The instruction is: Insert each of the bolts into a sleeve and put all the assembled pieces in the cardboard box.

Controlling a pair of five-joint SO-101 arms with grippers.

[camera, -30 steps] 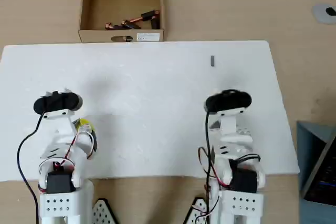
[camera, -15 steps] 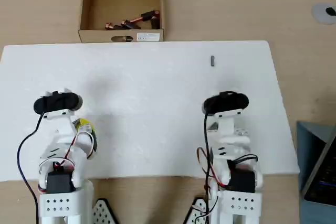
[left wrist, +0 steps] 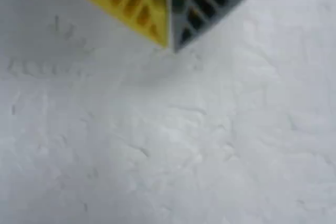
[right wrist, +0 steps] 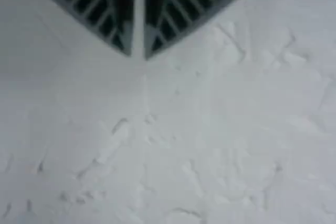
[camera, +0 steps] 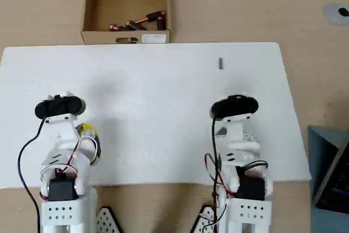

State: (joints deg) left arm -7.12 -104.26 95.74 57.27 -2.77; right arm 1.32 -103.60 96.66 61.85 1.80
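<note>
High view: the cardboard box point(camera: 125, 37) sits at the far edge of the wooden surface point(camera: 234, 15), with a cluster of copper-and-black assembled pieces point(camera: 139, 23) lying inside by its near wall. One small dark piece point(camera: 221, 63) lies alone on the white sheet point(camera: 163, 96), ahead of the right arm point(camera: 235, 107) and well apart from the box; bolt or sleeve, I cannot tell. On the left wrist view, the left pincer point(left wrist: 169, 40) has its yellow and grey tips pressed together, gripping nothing, white sheet beneath. The right pincer point(right wrist: 137, 51) is narrowed to a sliver of a gap, nothing held.
</note>
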